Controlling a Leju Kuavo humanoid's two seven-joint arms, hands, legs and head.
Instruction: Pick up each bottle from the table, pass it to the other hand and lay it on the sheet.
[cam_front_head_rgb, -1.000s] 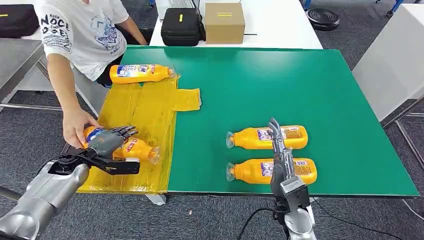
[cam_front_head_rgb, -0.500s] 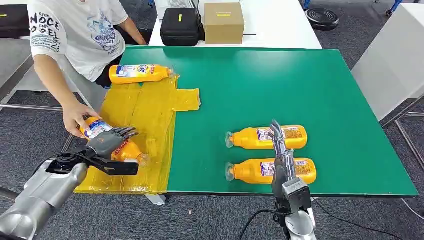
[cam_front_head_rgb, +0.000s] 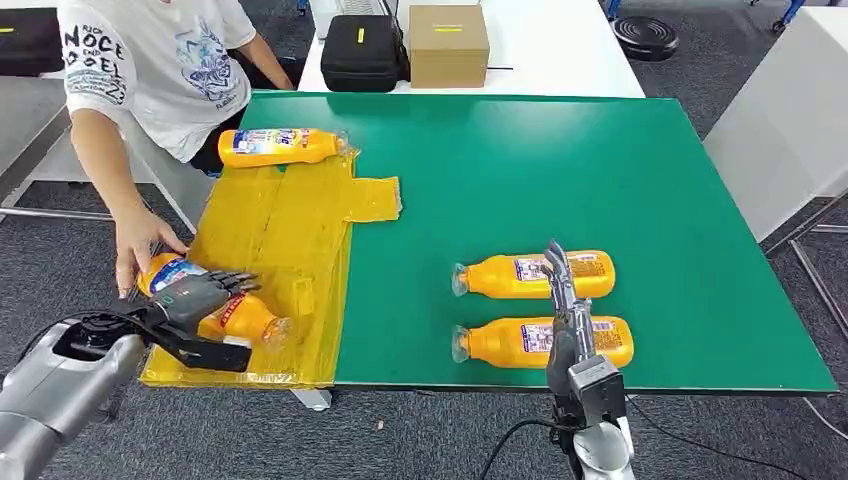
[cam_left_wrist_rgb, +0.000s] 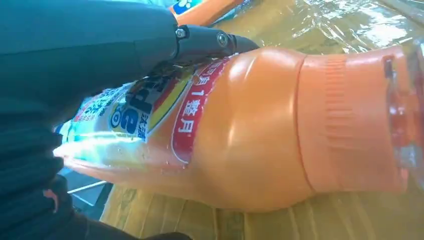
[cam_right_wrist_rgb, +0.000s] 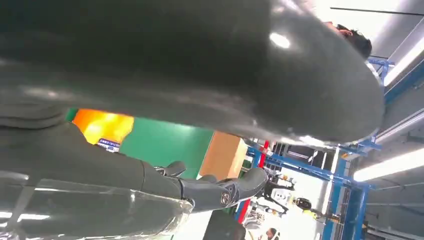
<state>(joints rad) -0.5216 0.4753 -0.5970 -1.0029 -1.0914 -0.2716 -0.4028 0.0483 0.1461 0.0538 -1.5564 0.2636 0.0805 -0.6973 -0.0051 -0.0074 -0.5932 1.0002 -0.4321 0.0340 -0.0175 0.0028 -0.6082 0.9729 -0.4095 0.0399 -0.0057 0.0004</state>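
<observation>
My left hand (cam_front_head_rgb: 195, 293) rests open on an orange bottle (cam_front_head_rgb: 243, 317) lying low over the near left corner of the yellow sheet (cam_front_head_rgb: 290, 230). A person's hand (cam_front_head_rgb: 134, 250) touches that bottle's base end. In the left wrist view the bottle (cam_left_wrist_rgb: 250, 125) is very close, with my dark fingers (cam_left_wrist_rgb: 210, 40) across its label. A second bottle (cam_front_head_rgb: 280, 146) lies at the sheet's far end. Two more bottles (cam_front_head_rgb: 530, 275) (cam_front_head_rgb: 545, 342) lie side by side on the green table (cam_front_head_rgb: 560, 160). My right hand (cam_front_head_rgb: 562, 300) stands over them, fingers straight, holding nothing.
The person (cam_front_head_rgb: 160, 60) stands at the table's far left corner. A black case (cam_front_head_rgb: 365, 50) and a cardboard box (cam_front_head_rgb: 448, 45) sit on the white table behind. The right end of the green table is bare.
The bottle under my left hand has shifted leftward toward the sheet's near left edge, and the person's hand has moved along with it. The right hand has stayed put.
</observation>
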